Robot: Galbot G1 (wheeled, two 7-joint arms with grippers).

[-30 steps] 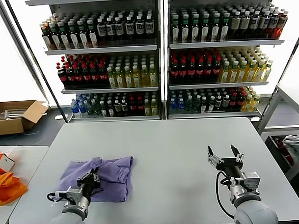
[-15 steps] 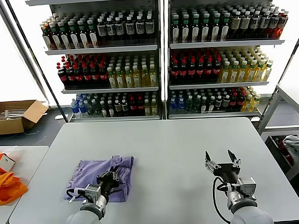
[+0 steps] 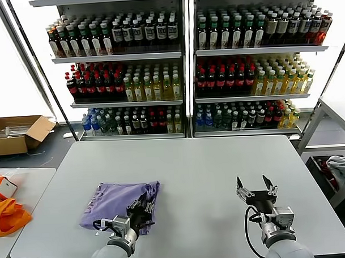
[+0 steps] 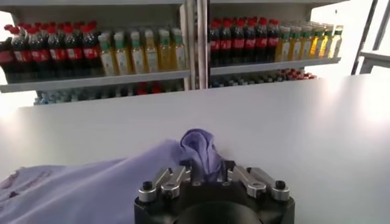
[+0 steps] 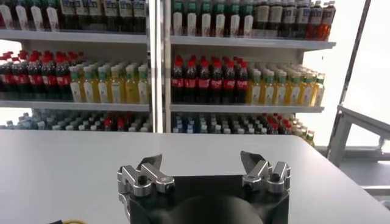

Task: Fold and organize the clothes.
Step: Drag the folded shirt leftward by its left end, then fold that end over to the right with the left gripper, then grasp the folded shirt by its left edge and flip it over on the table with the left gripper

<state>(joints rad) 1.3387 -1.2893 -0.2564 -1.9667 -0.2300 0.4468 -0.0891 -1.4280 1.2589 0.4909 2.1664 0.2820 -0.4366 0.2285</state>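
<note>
Compared with a second ago, we see the left gripper [image 3: 142, 208] has dragged a fold of the lavender T-shirt [image 3: 115, 200] toward the centre, so the shirt now lies narrower at the lower left of the table [image 3: 219, 167]. A bunch of cloth sits between its fingers (whether gripped or just released, we cannot tell). The right gripper [image 3: 255, 189] waits wide open, lower right.

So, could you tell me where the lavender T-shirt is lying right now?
In the head view the lavender T-shirt lies folded on the grey table's near left part, with the left gripper at its right edge.
</note>
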